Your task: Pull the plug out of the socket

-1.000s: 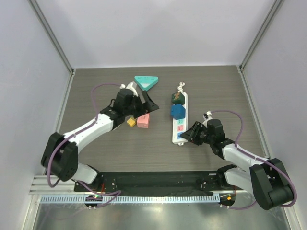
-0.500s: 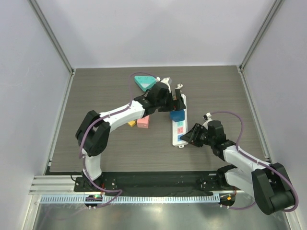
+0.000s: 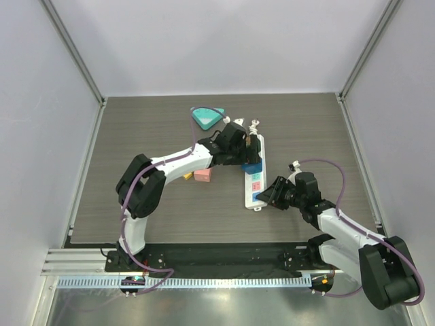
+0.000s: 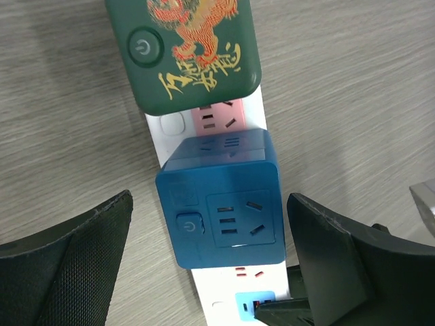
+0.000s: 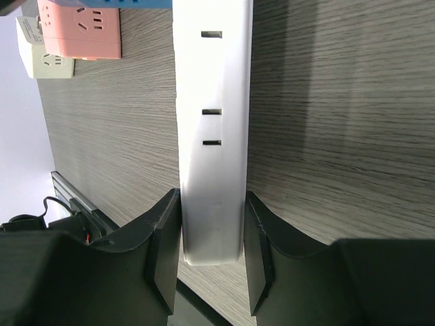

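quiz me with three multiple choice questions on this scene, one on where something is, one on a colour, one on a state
1. Which part of the power strip does the right tool grip?
A. its near end
B. its middle
C. its far end

2. What colour is the plug that sits inside the left tool?
A. pink
B. yellow
C. blue

3. How is the left tool set?
A. shut on the plug
B. open, one finger on each side of the plug
C. shut on nothing

Answers:
1 A, the right wrist view shows both fingers pressed against the sides of the strip's end.
2 C, the left wrist view shows a blue cube seated on the strip.
3 B, bare table shows between each finger and the plug.
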Available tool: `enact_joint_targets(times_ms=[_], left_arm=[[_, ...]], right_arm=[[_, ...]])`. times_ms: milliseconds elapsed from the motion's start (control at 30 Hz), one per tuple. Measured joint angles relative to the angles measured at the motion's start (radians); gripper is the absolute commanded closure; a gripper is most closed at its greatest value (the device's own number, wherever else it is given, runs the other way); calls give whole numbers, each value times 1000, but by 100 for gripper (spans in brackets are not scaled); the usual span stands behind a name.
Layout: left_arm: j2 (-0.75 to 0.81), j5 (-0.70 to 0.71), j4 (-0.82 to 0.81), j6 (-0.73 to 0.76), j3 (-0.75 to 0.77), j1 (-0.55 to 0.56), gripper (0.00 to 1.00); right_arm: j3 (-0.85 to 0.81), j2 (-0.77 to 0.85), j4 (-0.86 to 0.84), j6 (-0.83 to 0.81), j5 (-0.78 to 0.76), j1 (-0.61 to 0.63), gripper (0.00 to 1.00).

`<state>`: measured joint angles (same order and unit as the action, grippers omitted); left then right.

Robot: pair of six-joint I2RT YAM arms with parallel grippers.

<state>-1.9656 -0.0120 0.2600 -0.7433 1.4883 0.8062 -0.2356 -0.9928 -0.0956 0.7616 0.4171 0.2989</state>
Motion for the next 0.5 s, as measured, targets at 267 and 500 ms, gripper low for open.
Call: enact_joint_targets(times_ms=[267,500], left_arm=[[-50,-80,-23,-13,0,3,21],[-63,-151,-55,-51,-5,3,66]], right_arm=[[5,23,21,-3,1,0,98],[4,54,70,-6,-3,0,70]])
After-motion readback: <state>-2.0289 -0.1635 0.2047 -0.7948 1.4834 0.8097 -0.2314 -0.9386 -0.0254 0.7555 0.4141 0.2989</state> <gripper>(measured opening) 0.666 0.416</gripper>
